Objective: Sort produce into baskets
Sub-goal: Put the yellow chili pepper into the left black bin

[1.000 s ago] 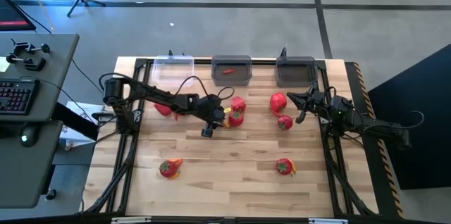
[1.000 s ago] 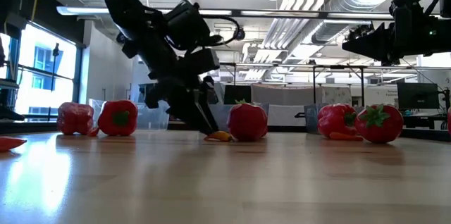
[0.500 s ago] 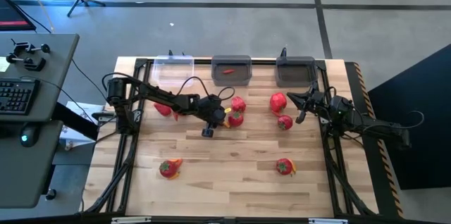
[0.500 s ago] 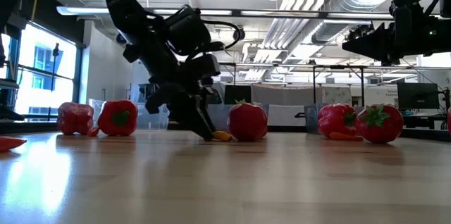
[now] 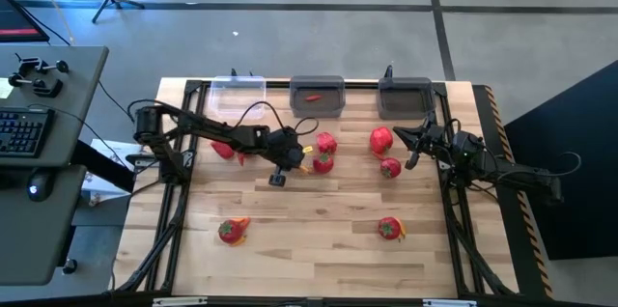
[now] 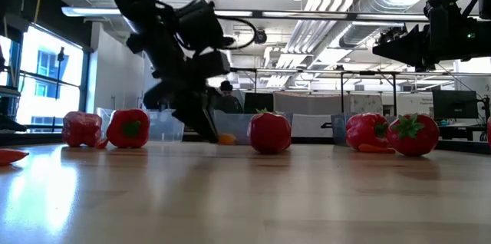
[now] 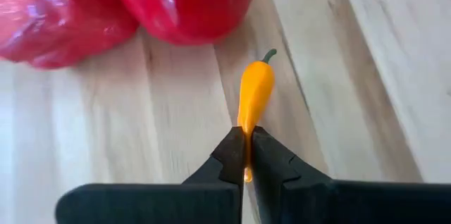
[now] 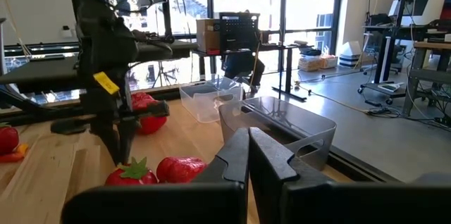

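My left gripper [image 5: 295,153] is shut on a small orange chilli [image 7: 255,94] at mid-table, beside a red pepper [image 5: 325,141] and a tomato [image 5: 323,162]. Along the far edge stand the baskets: a clear one [image 5: 238,96], a dark grey one [image 5: 318,95] with a red piece in it, and another dark grey one [image 5: 406,97]. My right gripper [image 5: 413,149] hangs shut and empty at the right, near a pepper [image 5: 381,138] and a tomato [image 5: 390,167]. Another pepper [image 5: 224,150] lies on the table under the left arm. My left gripper pinches the chilli's thin end [image 7: 246,134], opposite the green stem [image 7: 268,55], between its two fingertips. The fingers slant down from the table's left and lie in line with the chilli, which sticks out ahead of them. In the low view the chilli [image 6: 226,139] hangs just clear of the table.
Two more tomatoes, each with an orange piece beside it, lie toward the near edge [image 5: 230,232] [image 5: 389,228]. The middle of the near half of the table [image 5: 309,220] is bare wood. A desk with a keyboard [image 5: 24,133] stands beyond the left edge.
My left gripper has shut on the orange chilli, then risen a little and drawn back toward the table's left edge. The chilli has come off the table with it and away from the tomato.
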`<state>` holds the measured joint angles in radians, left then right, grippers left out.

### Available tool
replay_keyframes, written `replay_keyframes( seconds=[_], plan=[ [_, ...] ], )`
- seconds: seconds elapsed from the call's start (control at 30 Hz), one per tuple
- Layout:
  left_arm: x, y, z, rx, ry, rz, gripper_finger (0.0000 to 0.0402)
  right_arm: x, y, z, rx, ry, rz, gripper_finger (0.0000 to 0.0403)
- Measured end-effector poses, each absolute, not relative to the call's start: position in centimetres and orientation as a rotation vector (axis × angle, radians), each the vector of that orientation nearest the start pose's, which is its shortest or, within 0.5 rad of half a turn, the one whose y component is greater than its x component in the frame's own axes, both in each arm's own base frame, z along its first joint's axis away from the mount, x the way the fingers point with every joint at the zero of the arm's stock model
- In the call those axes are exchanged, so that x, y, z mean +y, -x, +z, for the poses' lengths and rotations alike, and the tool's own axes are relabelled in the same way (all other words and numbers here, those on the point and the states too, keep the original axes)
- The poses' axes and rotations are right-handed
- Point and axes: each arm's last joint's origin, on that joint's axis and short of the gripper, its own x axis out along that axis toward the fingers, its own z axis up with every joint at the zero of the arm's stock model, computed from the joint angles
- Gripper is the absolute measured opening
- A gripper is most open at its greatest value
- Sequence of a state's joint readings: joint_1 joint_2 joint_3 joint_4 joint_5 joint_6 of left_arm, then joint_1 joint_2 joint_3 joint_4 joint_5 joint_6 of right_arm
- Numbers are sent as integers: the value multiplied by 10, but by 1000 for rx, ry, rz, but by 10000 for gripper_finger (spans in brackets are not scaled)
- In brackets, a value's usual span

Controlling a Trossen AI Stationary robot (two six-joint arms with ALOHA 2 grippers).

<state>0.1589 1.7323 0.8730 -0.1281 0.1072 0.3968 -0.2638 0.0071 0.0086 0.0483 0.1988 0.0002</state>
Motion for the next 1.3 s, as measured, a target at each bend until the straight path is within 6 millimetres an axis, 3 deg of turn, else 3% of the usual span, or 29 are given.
replay_keyframes(
  seconds=[0.2,0.33,0.47,0.67,0.9,1.07,1.3],
  plan=[
    [65,-309,178,890,-201,72,1,-31,-92,170,-50,1,-462,0],
    [95,-309,207,799,-111,258,1,-31,-92,171,-50,1,-462,0],
    [132,-314,223,760,-124,348,1,-31,-92,171,-51,1,-462,0],
    [185,-332,219,776,-118,362,1,-31,-92,171,-51,1,-462,0],
    [232,-352,190,843,-62,378,1,-31,-92,171,-51,1,-462,0],
    [247,-355,174,907,-18,355,1,-31,-92,171,-51,1,-463,0],
    [253,-350,171,942,-22,349,5,-31,-92,171,-50,1,-462,0]
  ],
)
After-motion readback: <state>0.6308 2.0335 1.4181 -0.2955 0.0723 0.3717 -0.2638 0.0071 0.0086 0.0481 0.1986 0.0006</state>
